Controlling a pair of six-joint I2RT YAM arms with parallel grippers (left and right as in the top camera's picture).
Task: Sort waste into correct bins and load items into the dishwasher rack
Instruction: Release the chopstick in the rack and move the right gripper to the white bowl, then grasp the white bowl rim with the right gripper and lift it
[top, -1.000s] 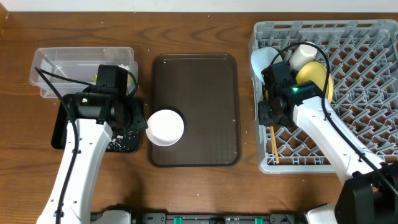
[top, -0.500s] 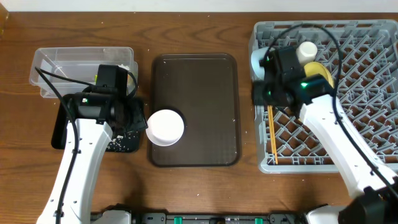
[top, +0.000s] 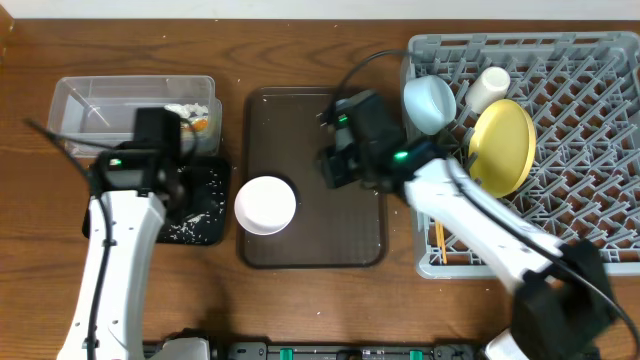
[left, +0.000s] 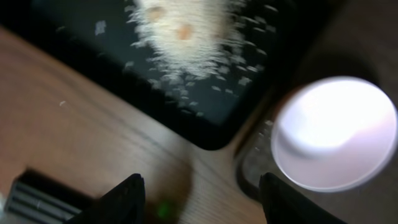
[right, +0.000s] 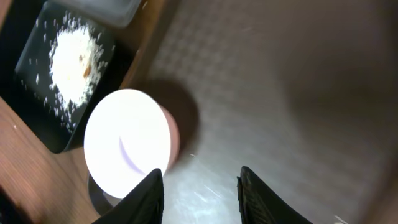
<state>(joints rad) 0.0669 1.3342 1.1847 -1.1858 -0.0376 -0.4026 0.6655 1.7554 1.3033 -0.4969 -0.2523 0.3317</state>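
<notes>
right hand (right: 200, 196) hangs over the dark brown serving tray (top: 330, 130), fingers spread wide, nothing between them. just off its left finger sits the white bowl (right: 130, 140), upright at the serving tray's left edge, right beside the shallow black tray (top: 205, 178). that black tray carries a heap of white rice crumbs (left: 186, 28), with more scattered around it. left hand (left: 202, 202) hovers above the black tray, also released and empty. over in the grey rack (top: 590, 170), the yellow plate (top: 503, 147) leans on edge, the light blue bowl (top: 430, 103) is tipped in the far left corner with the pale cup (top: 490, 88) near it, and the chopsticks (top: 440, 240) lie along the left side. the clear tub (top: 90, 105) holds the wrapper (top: 197, 122) at its right end.
</notes>
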